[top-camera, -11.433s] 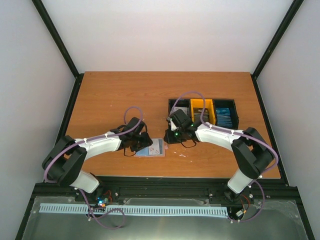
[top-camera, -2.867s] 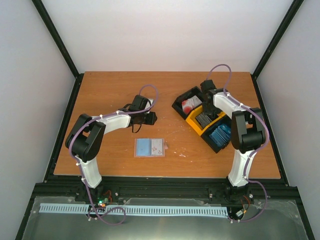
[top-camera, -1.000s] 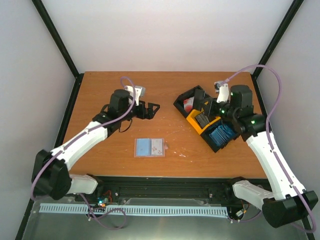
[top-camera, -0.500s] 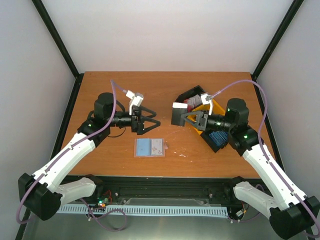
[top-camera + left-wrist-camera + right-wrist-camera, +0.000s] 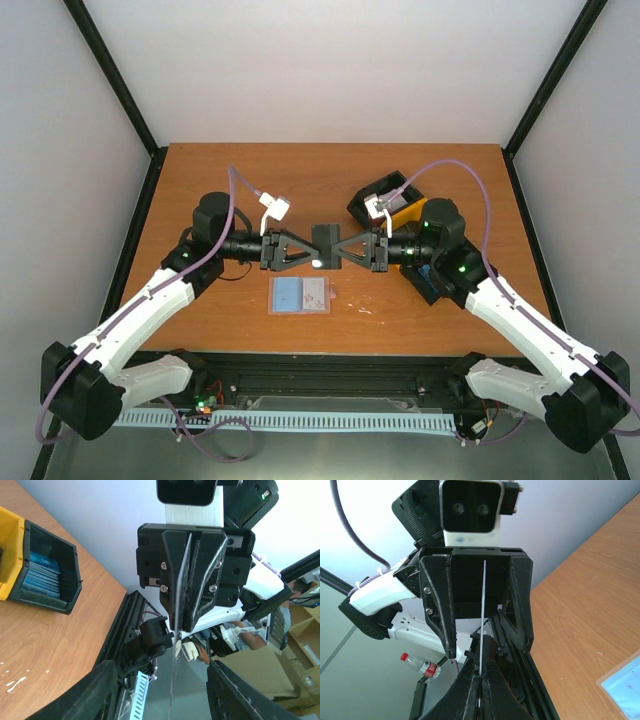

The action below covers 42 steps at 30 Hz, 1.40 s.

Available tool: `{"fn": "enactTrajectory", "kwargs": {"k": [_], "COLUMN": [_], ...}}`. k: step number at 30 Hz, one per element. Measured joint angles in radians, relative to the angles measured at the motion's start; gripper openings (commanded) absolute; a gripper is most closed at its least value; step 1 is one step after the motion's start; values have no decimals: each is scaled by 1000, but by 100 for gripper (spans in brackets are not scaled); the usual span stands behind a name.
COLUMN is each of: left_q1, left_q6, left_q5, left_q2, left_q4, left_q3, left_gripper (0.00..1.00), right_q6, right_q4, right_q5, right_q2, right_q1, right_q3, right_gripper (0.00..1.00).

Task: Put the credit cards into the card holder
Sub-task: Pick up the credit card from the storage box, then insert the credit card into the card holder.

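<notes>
Above the table (image 5: 200, 180), midway between the arms, we hold one dark grey card (image 5: 327, 238) in the air. Our right gripper (image 5: 343, 247) is clenched on the edge nearest it. Our left gripper (image 5: 311, 250) faces it with its fingers (image 5: 102, 692) standing apart on either side of the card's free edge, not pressing it as far as we can see. The holder (image 5: 300, 295) lies open on the table below, slightly nearer us, pale blue side up, with no card in it that we can make out. Other cards sit in the bins (image 5: 372, 203) at the right, blue ones (image 5: 44, 574) in the end compartment.

We judge the card light, stiff and slick: thin plastic that will slide out of a loose pinch and flex if squeezed at a corner. The left gripper should take it flat across the faces, well in from the free edge, leaving a margin to feed into a slot.

Both wrist views show the card edge-on, as a thin line, so how deep either gripper reaches over it is hard to judge. From above, the grippers cover both its ends. The right arm hides most of the bins, so we cannot count their cards. The holder's slots are too small to make out, and the right wrist view catches only its corner.
</notes>
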Motion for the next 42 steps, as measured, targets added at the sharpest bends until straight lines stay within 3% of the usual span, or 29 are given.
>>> {"fn": "enactTrajectory", "kwargs": {"k": [6,7,10,13,17,19,20,21,22,26,33,34,38,42], "left_q1": [0,0,0,0,0,0,0,0,0,0,0,0,0,2], "left_q6": [-96,-99,-111,-113,-117,-120,-121,-123,-124,-111,-80,-85,-109,-137], "left_q5": [3,3,3,-9,-24,-27,-30,-31,-36,-104,-498,-563,-768,-879], "left_q2": [0,0,0,-4,-11,-11,-11,-10,-10,-5,12,15,26,56], "left_q4": [89,97,109,119,125,126,126,127,126,62,-264,-306,-426,-483], "left_q3": [-48,-54,-57,-61,-65,-66,-69,-72,-73,-72,-81,-87,-151,-216], "left_gripper": [4,1,1,1,1,4,15,36,50,82,84,81,51,45], "right_q6": [24,31,42,50,77,98,102,105,111,110,140,148,184,216], "right_q4": [58,64,76,95,148,175,184,189,195,182,100,90,66,89], "right_q5": [-4,1,16,31,45,55,58,62,67,126,305,331,444,511], "right_q2": [26,30,34,28,6,0,-1,-2,-2,-6,1,11,121,274], "right_q1": [22,24,24,27,29,30,31,32,33,33,39,47,136,219], "right_q3": [-12,-19,-37,-53,-100,-122,-126,-129,-132,-135,-219,-234,-265,-266], "right_gripper": [3,7,15,15,3,3,3,3,3,3,3,3,3,3]}}
